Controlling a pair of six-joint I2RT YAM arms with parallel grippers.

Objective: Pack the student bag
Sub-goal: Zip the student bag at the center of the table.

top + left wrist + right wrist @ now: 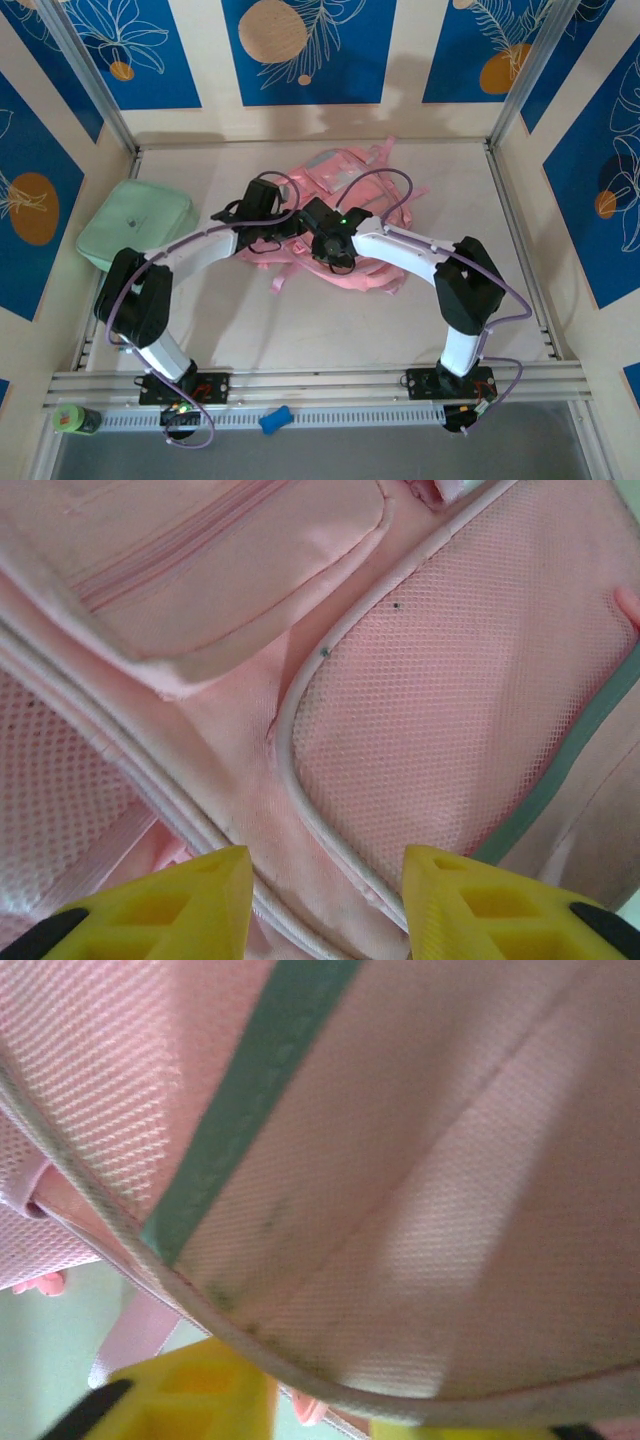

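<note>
**Bag lies mid-table under both arms**

The student bag (335, 172) lies flat on the table (330, 335), a little behind the middle and nearer the back wall than your arms' bases. Its pink straps (385, 155) spill out toward the rear and the right. Both arms reach in over it and meet above its near half, the left from the left side and the right from the right side.

Through the left wrist camera you look down at a slant on pink cloth: a zip pocket (200, 570) at upper left, a mesh panel (460, 700) on the right, and a line of white piping (300, 810) curving round the mesh and running down into the gap of the left gripper (325, 900). Its yellow fingers (170, 905) stand apart, with the bag's fabric just beyond their tips; whether they touch it you cannot tell.

Through the right wrist camera the bag sits very close to the lens. A green band (250, 1090) crosses the pink weave, and a piped edge lies over the right gripper (320, 1415). Both yellow fingers show below that edge, the right one only as a sliver. This claw is still apart.

A mint green soft case (137, 228) lies at the table's left side, well apart from the bag. A green cylinder (75, 418) and a small blue object (276, 419) sit on the front rail.
</note>
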